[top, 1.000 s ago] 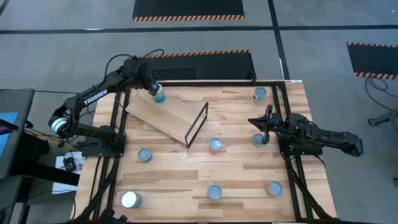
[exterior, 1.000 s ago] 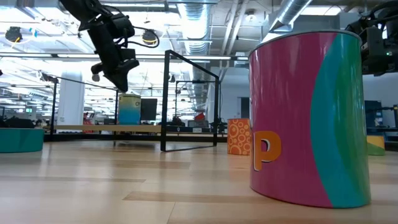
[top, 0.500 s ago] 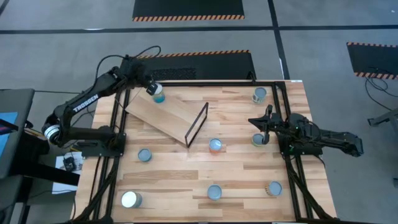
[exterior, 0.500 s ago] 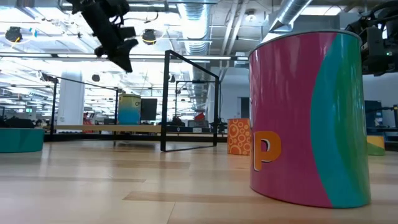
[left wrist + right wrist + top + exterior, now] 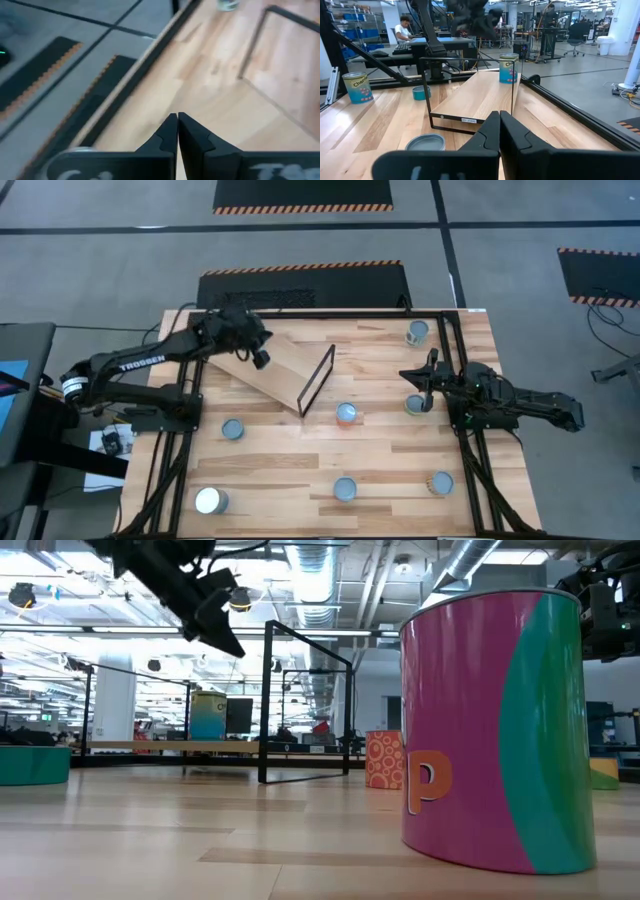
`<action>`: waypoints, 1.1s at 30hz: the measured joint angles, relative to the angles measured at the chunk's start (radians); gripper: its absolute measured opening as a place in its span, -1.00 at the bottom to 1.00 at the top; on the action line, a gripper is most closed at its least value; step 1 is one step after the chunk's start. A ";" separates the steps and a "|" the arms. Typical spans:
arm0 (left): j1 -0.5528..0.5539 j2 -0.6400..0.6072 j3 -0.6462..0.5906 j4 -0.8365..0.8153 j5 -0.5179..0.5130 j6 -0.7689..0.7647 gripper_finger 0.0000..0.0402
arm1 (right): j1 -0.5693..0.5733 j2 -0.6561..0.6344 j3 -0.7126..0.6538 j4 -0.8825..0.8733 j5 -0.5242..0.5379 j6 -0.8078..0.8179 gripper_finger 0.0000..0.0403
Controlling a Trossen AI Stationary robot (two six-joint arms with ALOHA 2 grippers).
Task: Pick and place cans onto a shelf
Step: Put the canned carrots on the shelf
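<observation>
Tabletop shelf (image 5: 262,370) holds a can (image 5: 508,68), left fingers (image 5: 222,638) above.

Your left arm reaches in from the table's left edge, forearm laid nearly level and pointing right, wrist bent downward. Your left gripper (image 5: 258,356) hangs above the table at the far left, raised in the air in the low view (image 5: 222,632); its fingers (image 5: 167,131) are pressed together, empty. Your right arm lies low along the right edge, pointing left. Your right gripper (image 5: 424,385) has its fingers (image 5: 492,129) closed, nothing between them.
</observation>
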 joint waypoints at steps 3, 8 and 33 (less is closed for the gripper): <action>-0.013 -0.005 -0.073 0.107 0.051 -0.034 -0.99 | 0.000 0.000 0.000 0.000 0.000 0.000 -0.92; -0.022 -0.005 -0.154 0.246 0.062 -0.057 -0.99 | 0.000 0.000 0.000 0.000 0.000 0.000 -0.92; -0.025 -0.010 -0.209 0.492 0.095 -0.139 -0.99 | 0.000 0.000 0.000 0.000 0.000 0.000 -0.92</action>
